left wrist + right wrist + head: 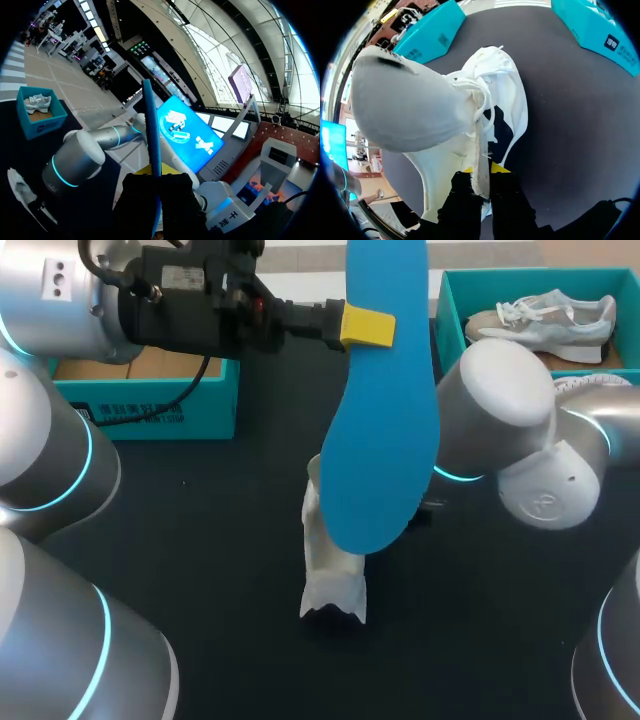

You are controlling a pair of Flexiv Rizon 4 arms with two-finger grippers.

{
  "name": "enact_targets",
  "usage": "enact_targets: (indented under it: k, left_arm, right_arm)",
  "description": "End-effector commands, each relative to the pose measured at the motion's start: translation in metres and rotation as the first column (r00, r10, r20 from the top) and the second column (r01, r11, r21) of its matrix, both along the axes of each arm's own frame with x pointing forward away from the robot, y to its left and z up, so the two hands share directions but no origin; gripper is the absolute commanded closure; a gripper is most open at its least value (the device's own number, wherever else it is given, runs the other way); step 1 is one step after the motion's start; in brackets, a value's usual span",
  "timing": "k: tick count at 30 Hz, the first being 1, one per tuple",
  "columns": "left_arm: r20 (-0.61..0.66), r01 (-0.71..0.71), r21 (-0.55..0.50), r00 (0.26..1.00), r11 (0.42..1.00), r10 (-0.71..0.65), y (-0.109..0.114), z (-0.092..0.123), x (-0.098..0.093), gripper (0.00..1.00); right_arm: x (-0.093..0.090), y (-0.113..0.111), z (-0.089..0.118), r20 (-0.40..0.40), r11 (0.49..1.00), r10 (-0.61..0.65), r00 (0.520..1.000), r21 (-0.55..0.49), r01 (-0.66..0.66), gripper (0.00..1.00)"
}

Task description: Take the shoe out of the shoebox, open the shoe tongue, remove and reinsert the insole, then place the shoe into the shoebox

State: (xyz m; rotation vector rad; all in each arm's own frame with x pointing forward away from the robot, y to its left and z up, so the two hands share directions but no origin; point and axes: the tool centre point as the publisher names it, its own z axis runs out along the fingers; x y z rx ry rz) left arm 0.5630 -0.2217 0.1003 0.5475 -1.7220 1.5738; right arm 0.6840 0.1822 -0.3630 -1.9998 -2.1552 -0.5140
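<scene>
My left gripper (pixel 365 328) is high above the table, shut on a blue insole (pixel 380 410) that hangs lengthwise, toe down. In the left wrist view the insole (pixel 152 135) stands edge-on between the yellow tips of that gripper (pixel 156 175). Under the insole a white shoe (pixel 335 570) sits on the black table, partly hidden by it. In the right wrist view my right gripper (pixel 481 172) is shut on the tongue of the shoe (pixel 485 105), with laces just ahead. From the head view the insole hides the right gripper.
A teal shoebox (pixel 150 390) stands at the back left. A second teal box (pixel 450 315) at the back right holds another pale shoe (pixel 545 318). My right arm's elbow (pixel 495 405) bulks just right of the insole.
</scene>
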Motion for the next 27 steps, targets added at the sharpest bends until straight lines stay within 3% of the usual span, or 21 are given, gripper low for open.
enact_targets:
  k: [1, 6, 7, 8, 9, 12, 20, 27]
  left_arm:
    - [0.000, 0.001, -0.001, 1.000, 1.000, -0.001, -0.001, -0.001, 0.000, 1.00]
    - [0.000, 0.001, -0.001, 1.000, 1.000, -0.001, -0.001, -0.001, 0.000, 1.00]
    - [0.000, 0.001, -0.001, 1.000, 1.000, -0.001, -0.001, -0.001, 0.000, 1.00]
    - [0.000, 0.001, -0.001, 1.000, 1.000, -0.001, -0.001, -0.001, 0.000, 1.00]
    - [0.000, 0.001, -0.001, 1.000, 1.000, -0.001, -0.001, -0.001, 0.000, 1.00]
    - [0.000, 0.001, -0.001, 1.000, 1.000, -0.001, -0.001, -0.001, 0.000, 1.00]
    - [0.000, 0.001, -0.001, 1.000, 1.000, -0.001, -0.001, -0.001, 0.000, 1.00]
    - [0.000, 0.001, -0.001, 1.000, 1.000, -0.001, -0.001, -0.001, 0.000, 1.00]
  right_arm:
    - [0.002, -0.002, -0.013, -0.007, 1.000, -0.003, 1.000, 0.024, 0.003, 1.00]
    - [0.004, -0.002, -0.023, -0.025, 1.000, 0.002, 1.000, 0.031, -0.001, 1.00]
    - [0.004, -0.002, -0.023, -0.032, 0.999, 0.005, 0.999, 0.036, -0.004, 0.96]
    - [0.004, -0.004, -0.022, -0.036, 0.999, -0.007, 0.999, 0.036, 0.008, 0.14]
    - [0.003, -0.004, -0.019, -0.026, 0.997, -0.012, 1.000, 0.077, 0.014, 0.00]
    - [-0.004, -0.006, -0.004, -0.036, 0.996, -0.042, 0.998, 0.077, 0.045, 0.00]
    - [-0.023, -0.008, 0.035, -0.025, 0.952, -0.091, 0.996, 0.290, 0.094, 0.00]
    - [-0.022, -0.003, 0.066, 0.032, 0.897, 0.007, 0.999, 0.442, -0.021, 0.00]
